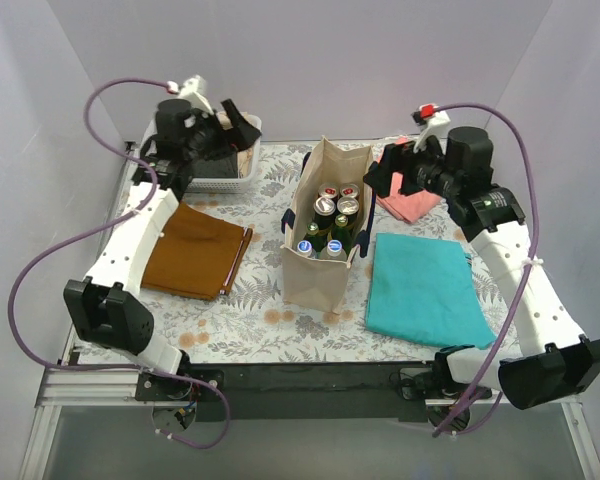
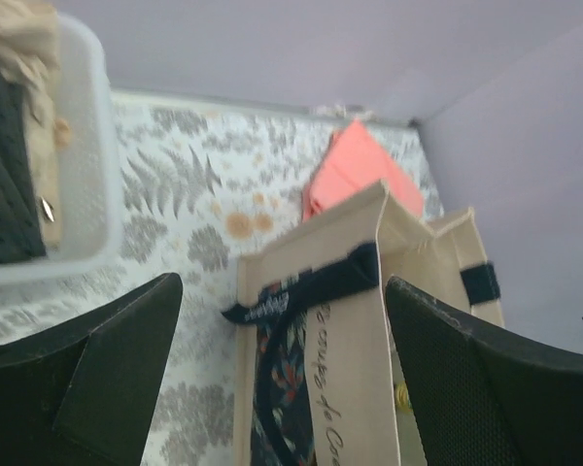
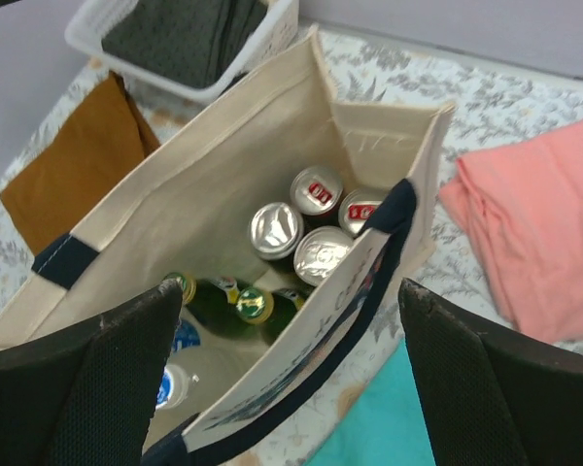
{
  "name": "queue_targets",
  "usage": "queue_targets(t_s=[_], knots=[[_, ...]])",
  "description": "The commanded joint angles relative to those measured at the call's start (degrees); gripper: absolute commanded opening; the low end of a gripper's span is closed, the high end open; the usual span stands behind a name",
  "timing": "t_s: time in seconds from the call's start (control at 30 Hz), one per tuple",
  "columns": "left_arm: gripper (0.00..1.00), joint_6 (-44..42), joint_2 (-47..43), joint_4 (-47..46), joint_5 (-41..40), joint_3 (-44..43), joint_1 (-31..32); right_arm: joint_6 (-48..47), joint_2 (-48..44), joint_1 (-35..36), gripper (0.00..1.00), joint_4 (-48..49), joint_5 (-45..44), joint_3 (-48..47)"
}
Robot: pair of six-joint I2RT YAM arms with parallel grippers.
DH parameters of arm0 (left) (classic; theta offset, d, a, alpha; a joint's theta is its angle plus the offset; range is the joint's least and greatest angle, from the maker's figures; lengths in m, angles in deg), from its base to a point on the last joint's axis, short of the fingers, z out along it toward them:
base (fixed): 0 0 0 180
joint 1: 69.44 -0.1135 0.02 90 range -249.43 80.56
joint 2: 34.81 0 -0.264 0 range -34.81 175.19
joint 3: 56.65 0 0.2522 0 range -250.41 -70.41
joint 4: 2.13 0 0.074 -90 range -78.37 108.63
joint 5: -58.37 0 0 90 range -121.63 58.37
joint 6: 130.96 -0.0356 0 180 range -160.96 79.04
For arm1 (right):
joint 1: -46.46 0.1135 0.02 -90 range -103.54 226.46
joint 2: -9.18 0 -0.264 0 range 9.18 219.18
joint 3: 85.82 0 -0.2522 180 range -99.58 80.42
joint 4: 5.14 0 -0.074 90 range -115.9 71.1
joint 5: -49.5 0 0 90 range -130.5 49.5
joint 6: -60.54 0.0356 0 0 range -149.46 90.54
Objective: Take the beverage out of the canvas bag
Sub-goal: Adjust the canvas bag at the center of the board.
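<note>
The beige canvas bag (image 1: 325, 265) with navy handles stands open mid-table. Inside are several silver cans (image 3: 277, 229), green bottles (image 3: 253, 304) and blue-capped clear bottles (image 3: 173, 384); the cans also show in the top view (image 1: 338, 204). My right gripper (image 1: 388, 178) is open and empty, held above the bag's right side; in its wrist view (image 3: 291, 374) the bag's near wall and handle lie between the fingers. My left gripper (image 1: 238, 124) is open and empty over the white basket, left of and behind the bag; its wrist view (image 2: 282, 383) shows the bag's outer wall (image 2: 355, 369).
A white plastic basket (image 1: 242, 178) with dark cloth stands back left. A brown cloth (image 1: 195, 250) lies left of the bag, a teal cloth (image 1: 425, 288) right of it, a pink cloth (image 1: 410, 200) behind the right gripper. Grey walls enclose the table.
</note>
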Motion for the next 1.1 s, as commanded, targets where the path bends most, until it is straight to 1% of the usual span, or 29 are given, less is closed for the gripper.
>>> queue_targets(t_s=[0.0, 0.1, 0.13, 0.2, 0.27, 0.33, 0.47, 0.5, 0.53, 0.6, 0.77, 0.93, 0.97, 1.0, 1.07], knots=[[0.85, -4.9, 0.3, 10.0, -12.6, -3.8, 11.4, -3.4, -1.1, 7.5, 0.97, -11.9, -13.9, -4.5], [0.82, -2.9, 1.9, 12.4, -11.3, -7.1, 14.1, -2.8, -0.4, 10.6, 0.96, -15.7, -16.2, -8.2], [0.81, -2.8, 2.2, 14.8, -11.8, -9.5, 15.0, -2.7, -0.2, 11.4, 0.96, -16.8, -16.9, -9.0], [0.8, -2.8, 1.6, 16.5, -13.4, -9.9, 17.3, -2.7, -0.1, 13.5, 0.93, -19.8, -17.7, -11.1], [0.8, -2.5, -0.4, 18.2, -14.4, -8.5, 18.4, -3.1, -1.0, 14.8, 0.93, -20.7, -17.3, -11.4], [0.8, -2.4, -1.6, 19.7, -15.0, -6.2, 19.6, -3.6, -1.9, 15.2, 0.93, -21.4, -14.9, -10.7], [0.79, -2.7, -2.9, 24.6, -16.5, -4.2, 21.5, -5.7, -2.2, 16.4, 0.9, -24.3, -16.2, -9.4], [0.77, -2.8, -3.0, 26.8, -16.5, -4.1, 22.0, -5.9, -2.2, 16.5, 0.89, -25.2, -16.7, -8.2], [0.76, -2.7, -2.8, 28.0, -19.1, -4.2, 22.3, -5.9, -2.6, 16.6, 0.89, -25.4, -17.2, -7.5], [0.75, -2.4, -2.7, 30.8, -20.4, -5.4, 23.4, -6.2, -3.0, 16.8, 0.89, -25.5, -16.3, -5.8], [0.75, 0.1, -4.8, 34.5, -22.7, -5.0, 24.1, -5.6, -3.9, 17.0, 0.88, -25.6, -15.2, -3.0], [0.74, 3.7, -8.7, 34.7, -20.8, 0.8, 25.4, -5.4, -3.6, 17.1, 0.88, -25.5, -11.9, -1.9], [0.74, 3.9, -10.2, 34.6, -20.3, 1.8, 25.7, -5.2, -3.4, 17.2, 0.88, -25.6, -11.2, -1.5], [0.74, 3.9, -10.7, 33.5, -18.4, 3.2, 25.7, -5.2, -3.3, 17.2, 0.87, -25.8, -10.0, -1.2], [0.73, 4.0, -10.9, 33.7, -17.3, 4.6, 26.2, -5.0, -3.5, 17.4, 0.86, -26.6, -9.7, -0.3]])
